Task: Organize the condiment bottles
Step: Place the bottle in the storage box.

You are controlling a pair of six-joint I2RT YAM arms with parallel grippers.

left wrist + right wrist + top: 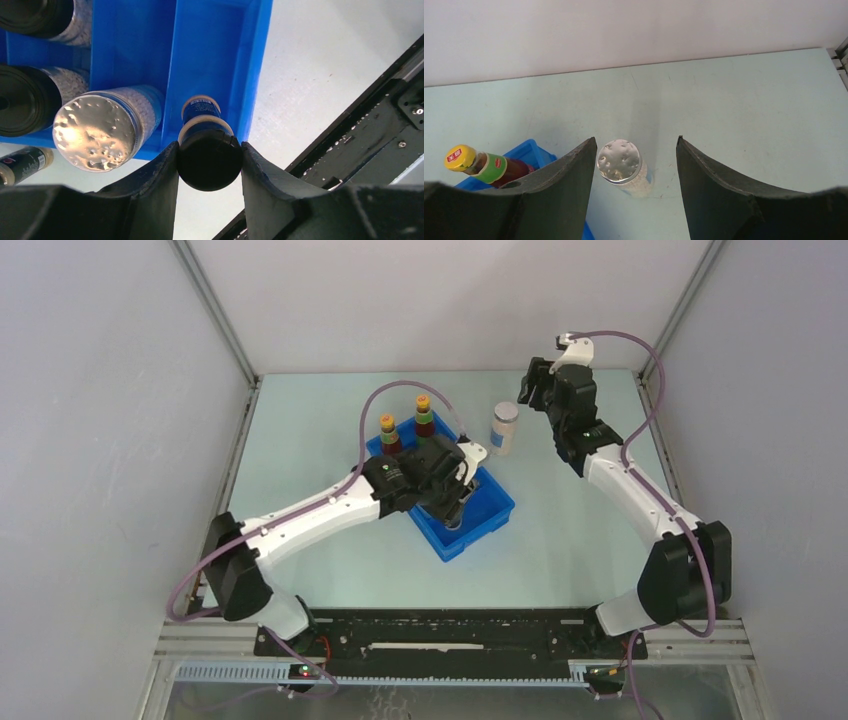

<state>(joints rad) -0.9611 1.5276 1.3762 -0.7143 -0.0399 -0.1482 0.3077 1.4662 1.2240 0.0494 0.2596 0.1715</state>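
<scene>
Tray: blue divided plastic tray (pixel 497 512), glossy, mid-table.
Far-left end: two tall dark-red bottles (pixel 388 435), upright.
Middle compartment: pale jar (pixel 95 132) with a dimpled silver top, beside black-lidded jars (pixel 25 105).
Left gripper (pixel 209 149): fingers pinching a round black-lidded spice jar (pixel 207 170) at the narrow near-right compartment.
Right gripper (pixel 635 142): fingers spread above a second pale jar (pixel 620 161), which stands on the table right of the tray.

Black-lidded jars (pixel 22 100) cut off at left edge (full count unclear).
</scene>
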